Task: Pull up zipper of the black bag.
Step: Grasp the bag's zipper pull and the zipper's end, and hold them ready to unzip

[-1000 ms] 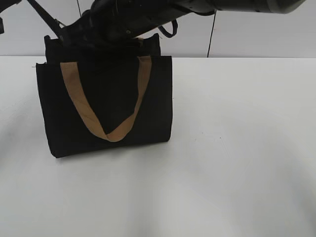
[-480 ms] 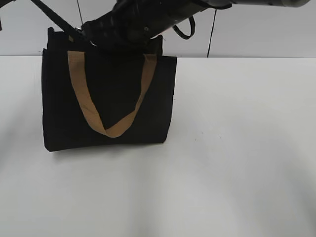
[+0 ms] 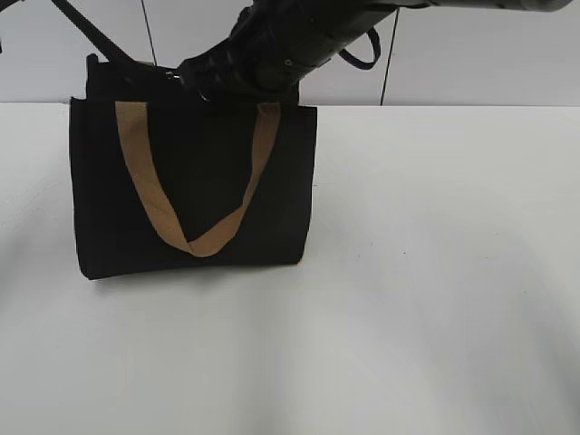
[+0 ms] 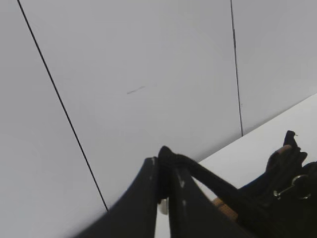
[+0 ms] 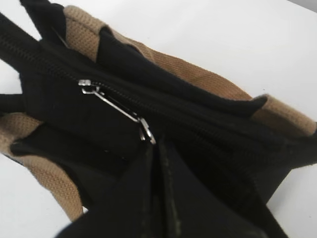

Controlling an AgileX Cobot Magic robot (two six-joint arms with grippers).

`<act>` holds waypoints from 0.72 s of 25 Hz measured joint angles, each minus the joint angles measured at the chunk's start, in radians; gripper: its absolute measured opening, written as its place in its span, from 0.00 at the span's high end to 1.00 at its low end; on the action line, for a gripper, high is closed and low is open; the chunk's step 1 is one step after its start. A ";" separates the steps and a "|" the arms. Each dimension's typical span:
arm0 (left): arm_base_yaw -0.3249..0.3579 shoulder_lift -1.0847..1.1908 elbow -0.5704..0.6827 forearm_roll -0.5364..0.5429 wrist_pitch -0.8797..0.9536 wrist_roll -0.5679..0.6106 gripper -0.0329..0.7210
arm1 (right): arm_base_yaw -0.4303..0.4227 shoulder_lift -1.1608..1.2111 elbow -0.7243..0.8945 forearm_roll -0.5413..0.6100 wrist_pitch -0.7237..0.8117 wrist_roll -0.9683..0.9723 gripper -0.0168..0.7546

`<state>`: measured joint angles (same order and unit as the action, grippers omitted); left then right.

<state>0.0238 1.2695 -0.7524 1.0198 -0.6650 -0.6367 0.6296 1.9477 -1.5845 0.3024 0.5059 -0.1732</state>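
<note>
We see the black bag point(image 3: 195, 190) standing near the table's point(image 3: 435, 272) back left edge. Our right gripper point(image 5: 151, 144), jaws pressed together, pinches the zipper point(image 5: 116, 109) pull; our left gripper point(image 4: 166, 198) clamps a black fabric loop. Our right arm hides the bag's top from outside.

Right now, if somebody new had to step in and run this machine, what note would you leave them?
Left gripper: shut, pinching a black strip of fabric at the bag's end.
Right gripper: shut on the zipper, gripping the tip of its silver pull tab.
The black bag stands upright on the white table, with a tan handle hanging down its front.
Done: both grips are in place.
Left: drawing the slider along the track. I cannot tell how much of the track is closed.
</note>
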 joint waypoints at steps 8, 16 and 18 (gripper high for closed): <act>0.000 -0.009 0.000 0.005 0.033 0.000 0.94 | -0.074 -0.016 0.000 -0.030 0.035 0.053 1.00; 0.000 -0.009 0.000 0.004 0.056 -0.001 0.94 | -0.137 -0.024 0.000 -0.042 0.095 0.077 1.00; 0.000 -0.009 0.000 0.004 0.059 -0.001 0.94 | -0.142 -0.024 0.000 -0.041 0.097 0.082 1.00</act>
<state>0.0238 1.2610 -0.7524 1.0240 -0.6063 -0.6378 0.4876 1.9240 -1.5845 0.2617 0.6029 -0.0913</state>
